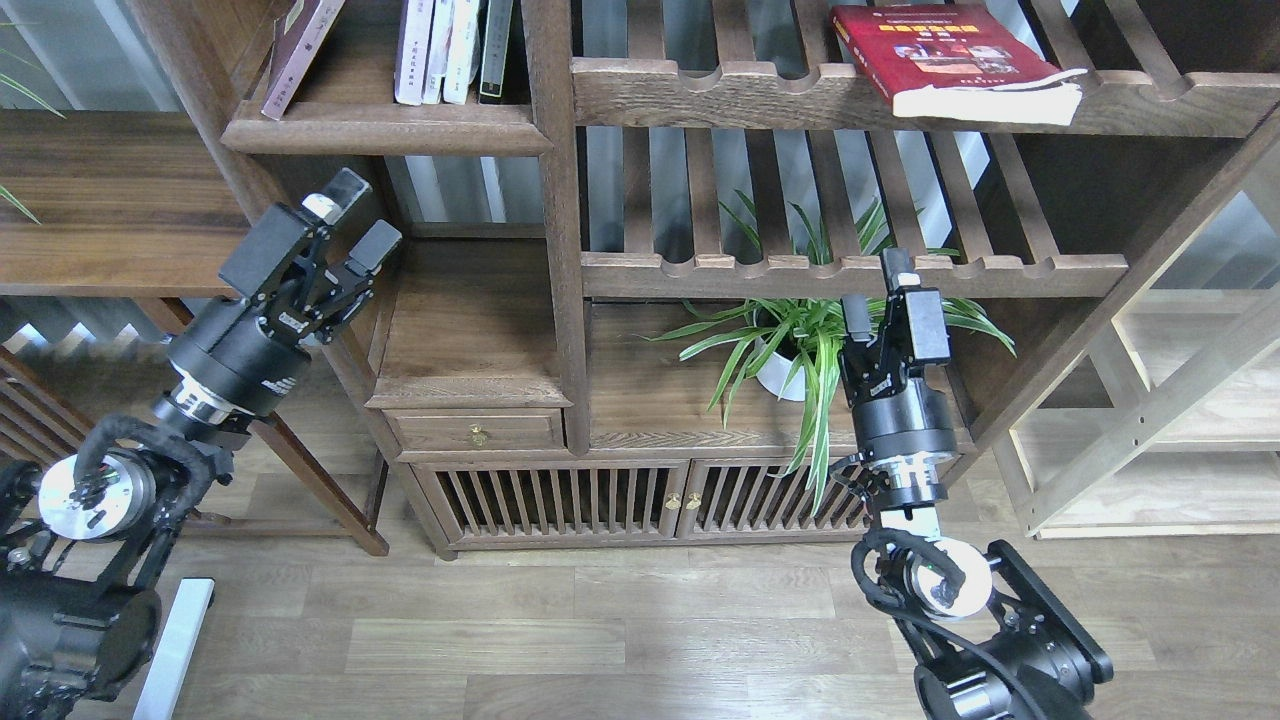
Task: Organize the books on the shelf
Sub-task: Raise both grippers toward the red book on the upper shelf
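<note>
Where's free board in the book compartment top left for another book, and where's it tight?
Free: the shelf board between the leaning maroon book and the upright row of books. Tight: that row is packed against the right post. Also bare: the lower board above the drawer. The red book lies on the slatted rack, apart.

Green spider plant [800,335] in white pot [778,375], perhaps ceramic.

The dark brown wooden shelf [385,128] shows open grain with a low satin sheen. The thick red paperback book [935,45] has a glossy cover and matt, curling paper pages. The 2 black grippers, left [350,215] and right [880,285], look matt plastic above bright metal wrist rings.
</note>
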